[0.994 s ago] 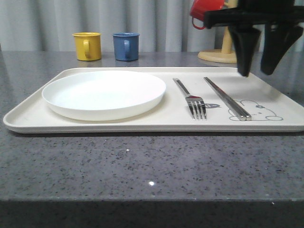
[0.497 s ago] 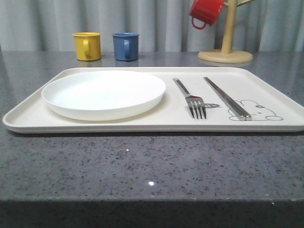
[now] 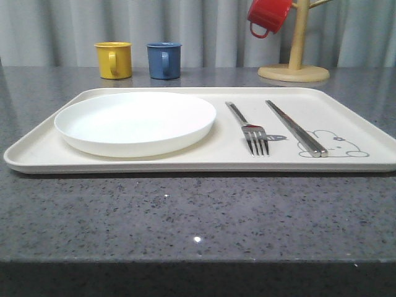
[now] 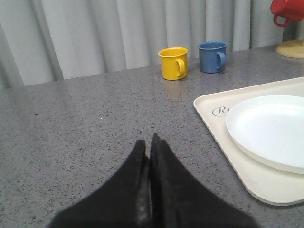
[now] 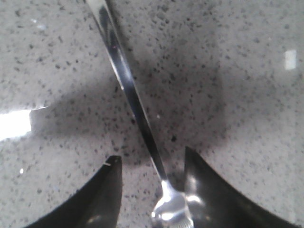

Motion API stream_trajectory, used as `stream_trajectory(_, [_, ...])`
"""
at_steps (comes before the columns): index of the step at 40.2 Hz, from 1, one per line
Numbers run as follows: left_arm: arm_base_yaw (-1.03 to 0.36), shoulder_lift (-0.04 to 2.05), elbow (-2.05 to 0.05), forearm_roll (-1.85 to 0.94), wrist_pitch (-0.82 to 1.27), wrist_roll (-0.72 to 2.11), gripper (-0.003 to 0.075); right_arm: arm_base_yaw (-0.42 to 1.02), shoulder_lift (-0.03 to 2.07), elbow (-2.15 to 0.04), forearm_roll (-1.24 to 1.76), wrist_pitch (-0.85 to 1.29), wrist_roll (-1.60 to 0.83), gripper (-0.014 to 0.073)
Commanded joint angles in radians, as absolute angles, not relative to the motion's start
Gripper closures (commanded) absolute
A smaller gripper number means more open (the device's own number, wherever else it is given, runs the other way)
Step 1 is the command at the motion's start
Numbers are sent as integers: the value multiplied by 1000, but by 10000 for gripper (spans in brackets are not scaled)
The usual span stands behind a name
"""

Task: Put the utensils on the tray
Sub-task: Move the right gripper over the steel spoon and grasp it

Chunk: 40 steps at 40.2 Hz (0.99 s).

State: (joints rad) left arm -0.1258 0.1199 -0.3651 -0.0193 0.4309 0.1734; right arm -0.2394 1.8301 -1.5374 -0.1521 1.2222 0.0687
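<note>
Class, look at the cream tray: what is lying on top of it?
On the tray lie a white plate, a fork and chopsticks. The plate covers the tray surface beneath it, so that area cannot be seen.

A cream tray [image 3: 346, 105] with a grey rabbit outline carries a white plate [image 3: 135, 120], silver fork [image 3: 247, 127] and chopsticks [image 3: 295, 127]. The surface [image 3: 185, 216] is speckled grey. Cups: yellow [image 3: 114, 59], blue [image 3: 164, 60], red [image 3: 267, 15]. Both pincers are black.

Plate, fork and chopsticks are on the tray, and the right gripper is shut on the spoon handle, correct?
Not quite. In the right wrist view the right gripper is open, its fingers apart either side of the spoon on the counter. Plate, fork and chopsticks are on the tray.
</note>
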Motion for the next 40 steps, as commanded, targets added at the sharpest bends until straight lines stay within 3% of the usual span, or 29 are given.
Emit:
stream_trajectory(1, [-134,133,-393,-29,347,171,738,-244,1798,-1565,-181,1202,56,252])
stream_trajectory(12, [-134,133,-393,-29,347,171,738,-244,1827,-1565,-174,1212,56,266])
stream_trajectory(23, [-134,133,-393,-29,347,171,738,-244,1826,-1565,-161,1230,56,615])
stream_trajectory(26, [-134,133,-393,-29,347,171,738,-244,1820,-1565,-161,1232,56,666])
stream_trajectory(33, [-134,133,-393,-29,347,171,738,-226,1756,-1565,-138,1267,100,661])
stream_trajectory(40, [-134,133,-393,-29,347,171,738,-104,1657,-1565,-134,1337,199,661])
